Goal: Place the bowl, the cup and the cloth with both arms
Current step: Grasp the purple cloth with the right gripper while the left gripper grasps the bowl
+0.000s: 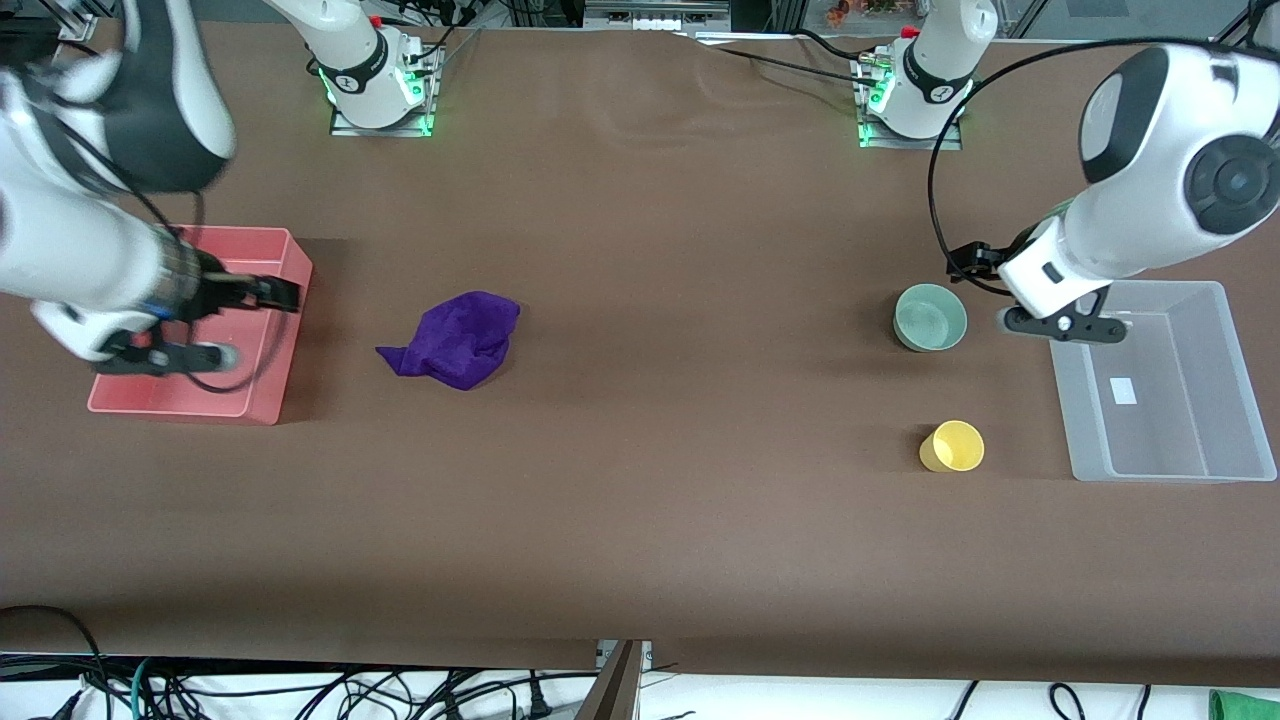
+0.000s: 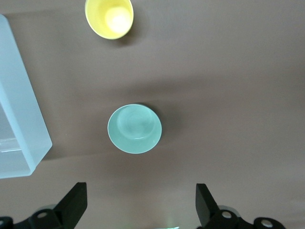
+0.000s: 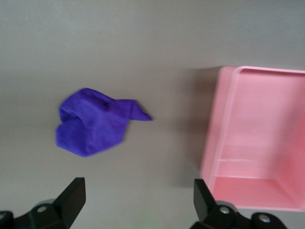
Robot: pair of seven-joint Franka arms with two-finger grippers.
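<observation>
The pale green bowl (image 1: 930, 317) stands upright on the table toward the left arm's end; it also shows in the left wrist view (image 2: 135, 129). The yellow cup (image 1: 952, 446) stands nearer to the front camera than the bowl and shows in the left wrist view (image 2: 109, 17) too. The purple cloth (image 1: 457, 338) lies crumpled toward the right arm's end, also in the right wrist view (image 3: 93, 121). My left gripper (image 1: 1020, 290) (image 2: 140, 198) is open and empty, up over the table between the bowl and the clear bin. My right gripper (image 1: 240, 325) (image 3: 138, 191) is open and empty over the pink bin's cloth-side edge.
A pink bin (image 1: 290, 250) (image 3: 257, 138) stands at the right arm's end, beside the cloth. A clear plastic bin (image 1: 1230, 390) (image 2: 19, 109) stands at the left arm's end, beside the bowl and cup. Brown table surface lies between the cloth and the bowl.
</observation>
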